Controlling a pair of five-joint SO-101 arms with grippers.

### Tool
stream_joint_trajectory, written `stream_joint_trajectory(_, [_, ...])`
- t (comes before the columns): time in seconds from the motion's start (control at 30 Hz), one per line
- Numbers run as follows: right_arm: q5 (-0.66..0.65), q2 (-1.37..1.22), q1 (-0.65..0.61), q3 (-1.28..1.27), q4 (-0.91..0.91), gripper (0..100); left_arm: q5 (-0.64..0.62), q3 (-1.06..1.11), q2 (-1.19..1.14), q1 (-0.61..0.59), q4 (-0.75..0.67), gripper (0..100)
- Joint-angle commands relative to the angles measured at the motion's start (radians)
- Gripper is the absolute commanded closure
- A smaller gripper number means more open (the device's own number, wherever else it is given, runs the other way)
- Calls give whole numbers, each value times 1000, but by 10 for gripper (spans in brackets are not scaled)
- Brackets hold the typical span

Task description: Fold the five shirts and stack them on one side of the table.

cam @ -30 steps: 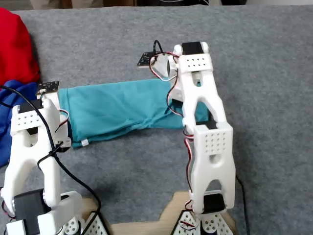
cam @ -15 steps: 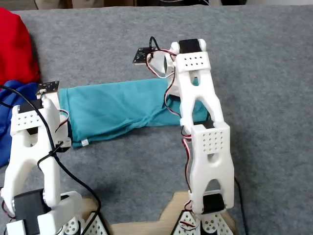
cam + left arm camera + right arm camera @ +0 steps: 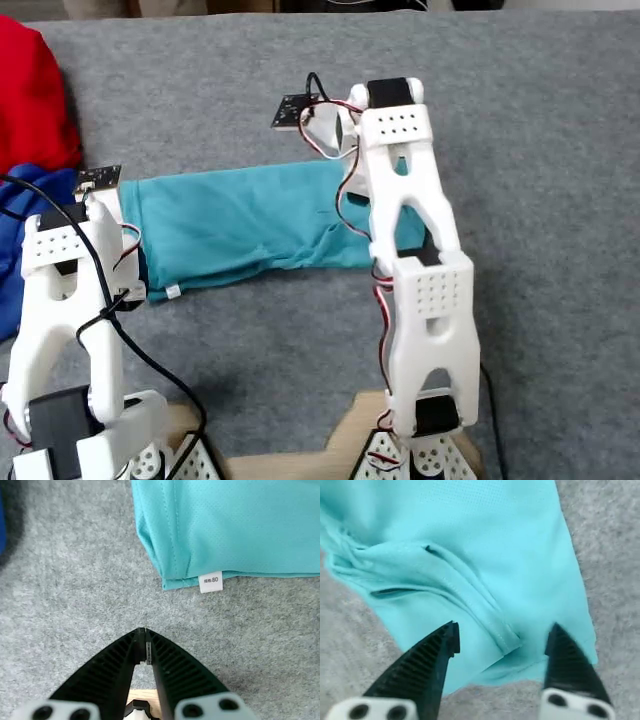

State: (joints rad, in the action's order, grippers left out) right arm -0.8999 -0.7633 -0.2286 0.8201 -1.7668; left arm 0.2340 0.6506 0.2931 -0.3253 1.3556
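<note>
**Teal shirt in a long band, an arm at each end**

Nearest you, your left gripper (image 3: 145,632) has its jaws pressed together with nothing between them. It sits over the bare grey table cover (image 3: 60,580), just short of the teal shirt (image 3: 235,525) and its corner with the white tag (image 3: 210,582).

Your right gripper (image 3: 503,630) is spread wide and empty, hanging over the shirt's other end, its fingertips either side of a creased hem.

From the high view, the shirt lies across mid-table between both arms. On the left side, a blue shirt (image 3: 20,230) lies beside your left arm — a red shirt (image 3: 30,95) is bunched beyond it at the far corner
</note>
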Motion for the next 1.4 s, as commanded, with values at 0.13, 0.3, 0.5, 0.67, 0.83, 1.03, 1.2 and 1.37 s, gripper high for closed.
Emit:
stream_joint_trajectory(0.13, [12, 248, -67, -346, -14, 970, 11, -40, -7, -6, 5, 980])
stream_joint_trajectory(0.3, [21, 309, -87, -515, 54, 977, 11, -40, -8, -5, 5, 980])
stream_joint_trajectory(0.5, [46, 278, -148, -582, 229, 977, 11, -40, -8, -6, 6, 980])
stream_joint_trajectory(0.67, [54, 196, -180, -498, 295, 977, 11, 2, -1, -9, 6, 980])
stream_joint_trajectory(0.83, [49, 108, -170, -325, 235, 977, 11, 41, 1, -6, 5, 980])
stream_joint_trajectory(1.03, [51, -25, -154, -160, 212, 977, 8, 43, 1, -6, 9, 980])
stream_joint_trajectory(1.2, [55, -50, -145, -44, 114, 977, 6, 40, 1, -6, 8, 980])
stream_joint_trajectory(1.37, [89, 13, -87, 159, 2, 975, 5, -58, -7, -11, 12, 975])
